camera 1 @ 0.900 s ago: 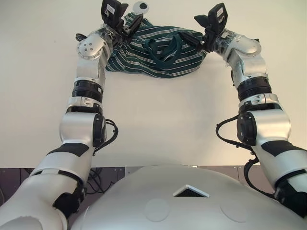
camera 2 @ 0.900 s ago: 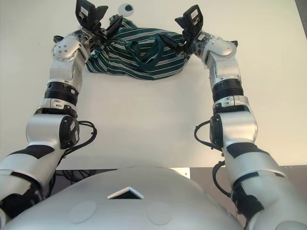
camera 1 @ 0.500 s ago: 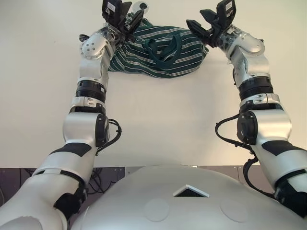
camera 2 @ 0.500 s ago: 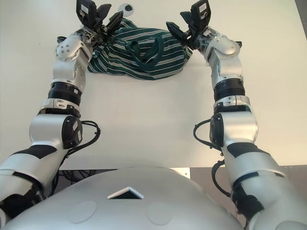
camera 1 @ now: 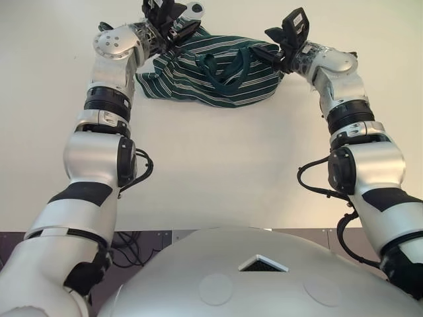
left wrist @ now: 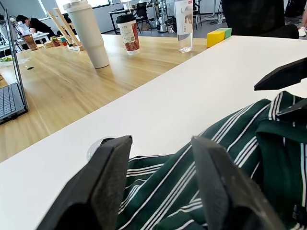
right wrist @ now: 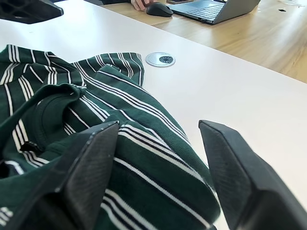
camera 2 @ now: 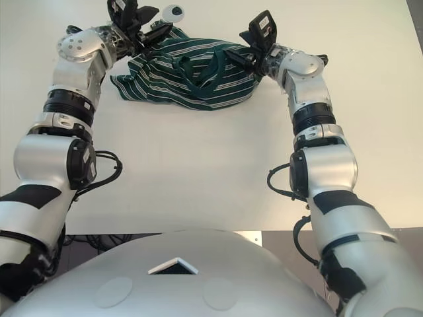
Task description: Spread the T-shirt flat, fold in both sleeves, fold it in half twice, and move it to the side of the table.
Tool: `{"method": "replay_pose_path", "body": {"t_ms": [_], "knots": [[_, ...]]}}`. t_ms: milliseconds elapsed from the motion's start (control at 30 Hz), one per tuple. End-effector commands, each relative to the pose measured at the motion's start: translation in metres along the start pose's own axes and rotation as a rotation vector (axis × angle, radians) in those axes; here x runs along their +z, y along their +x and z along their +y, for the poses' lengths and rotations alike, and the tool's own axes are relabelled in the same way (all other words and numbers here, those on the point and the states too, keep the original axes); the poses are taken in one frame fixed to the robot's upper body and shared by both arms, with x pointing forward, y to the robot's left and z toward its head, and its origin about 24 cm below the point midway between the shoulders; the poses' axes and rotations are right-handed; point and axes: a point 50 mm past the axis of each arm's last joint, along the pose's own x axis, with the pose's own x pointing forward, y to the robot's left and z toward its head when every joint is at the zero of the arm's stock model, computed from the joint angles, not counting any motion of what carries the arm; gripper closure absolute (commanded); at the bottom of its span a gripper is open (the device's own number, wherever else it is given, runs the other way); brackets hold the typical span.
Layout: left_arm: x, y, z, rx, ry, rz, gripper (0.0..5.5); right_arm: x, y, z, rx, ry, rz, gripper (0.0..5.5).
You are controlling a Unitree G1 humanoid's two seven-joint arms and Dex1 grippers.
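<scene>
The T-shirt (camera 1: 213, 74) is dark green with thin white stripes and lies bunched in a heap at the far middle of the white table (camera 1: 218, 165), collar on top. My left gripper (camera 1: 180, 25) hangs open over the shirt's far left edge; in the left wrist view its two fingers (left wrist: 108, 184) stand wide apart with striped cloth (left wrist: 216, 143) beyond them. At the shirt's right end my right gripper (camera 1: 269, 54) is open too. Its fingers (right wrist: 91, 177) straddle the cloth (right wrist: 120, 124) low over it.
A round white cable cap (camera 1: 193, 8) sits in the table just behind the shirt. A wooden table (left wrist: 72, 76) with cups and a laptop stands beyond the far edge. Bare tabletop stretches from the shirt to the near edge (camera 1: 218, 228).
My right gripper has stayed at the shirt's right end. The left arm's elbow has swung outward, and the shirt's left edge is no longer hidden by the arm.
</scene>
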Motion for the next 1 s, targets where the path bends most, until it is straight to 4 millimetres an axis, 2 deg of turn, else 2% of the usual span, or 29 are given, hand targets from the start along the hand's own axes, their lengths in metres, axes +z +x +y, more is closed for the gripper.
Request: {"method": "replay_pose_path", "body": {"t_ms": [33, 233, 367, 700, 1000], "knots": [[0.009, 0.001, 0.004, -0.04, 0.043, 0.021, 3.26, 0.019, -0.001, -0.007, 0.027, -0.043, -0.019, 2.43], [0.022, 0.004, 0.005, -0.076, 0.099, 0.001, 3.26, 0.035, 0.001, -0.009, 0.082, -0.16, 0.002, 2.43], [0.023, 0.007, 0.002, -0.079, 0.145, 0.007, 3.26, 0.026, 0.001, -0.005, 0.154, -0.194, 0.106, 2.43], [0.02, 0.005, -0.003, -0.211, 0.178, 0.043, 3.26, 0.026, 0.003, -0.003, 0.21, -0.193, 0.123, 2.43], [0.007, 0.003, -0.001, -0.235, 0.316, 0.221, 3.26, 0.02, 0.006, -0.003, 0.168, -0.194, 0.163, 2.43]]}}
